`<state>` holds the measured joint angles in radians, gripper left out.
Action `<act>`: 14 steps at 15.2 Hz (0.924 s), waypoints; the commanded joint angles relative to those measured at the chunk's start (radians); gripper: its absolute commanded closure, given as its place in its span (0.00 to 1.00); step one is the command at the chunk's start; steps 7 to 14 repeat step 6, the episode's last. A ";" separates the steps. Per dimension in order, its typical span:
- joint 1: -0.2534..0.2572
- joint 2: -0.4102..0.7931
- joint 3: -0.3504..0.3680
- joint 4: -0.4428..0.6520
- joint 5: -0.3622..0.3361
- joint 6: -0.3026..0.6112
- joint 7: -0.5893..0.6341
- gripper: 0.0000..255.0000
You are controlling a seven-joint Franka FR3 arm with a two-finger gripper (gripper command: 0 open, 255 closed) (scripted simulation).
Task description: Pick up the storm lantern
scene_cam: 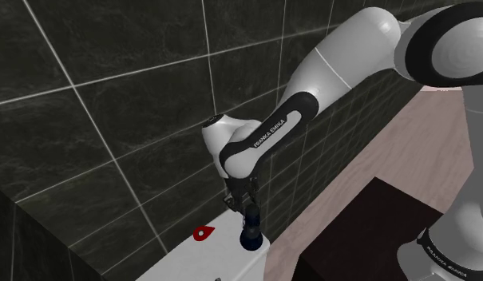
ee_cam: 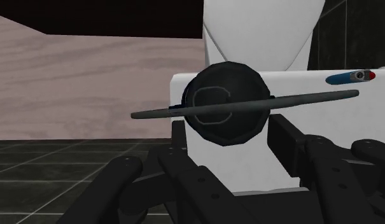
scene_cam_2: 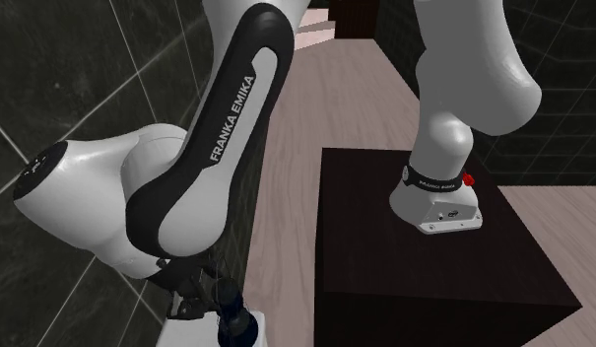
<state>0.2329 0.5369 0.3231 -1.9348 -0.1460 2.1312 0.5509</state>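
- A bathroom in a home: a white toilet (ee_cam: 261,32) with its cistern (ee_cam: 369,111).
- Dark wall tiles (scene_cam: 88,128) (pale grout lines) rise behind it.
- Pale plank floor (ee_cam: 89,76).

You can read "FRANKA EMIKA" in white capitals running along the black forearm sleeve (scene_cam: 269,132) of the arm. The same brand, in smaller white letters, stands on the dark ring (scene_cam: 449,254) around the arm's base, just above the stand.

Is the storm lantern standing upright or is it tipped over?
Upright: the lantern stands on the white top, and the wrist view looks onto its round cap.
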 commanded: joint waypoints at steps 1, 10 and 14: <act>-0.004 -0.021 0.005 0.001 0.007 -0.021 -0.004 1.00; -0.009 -0.052 0.011 0.002 0.018 -0.052 -0.010 1.00; -0.009 -0.052 0.011 0.002 0.018 -0.052 -0.010 1.00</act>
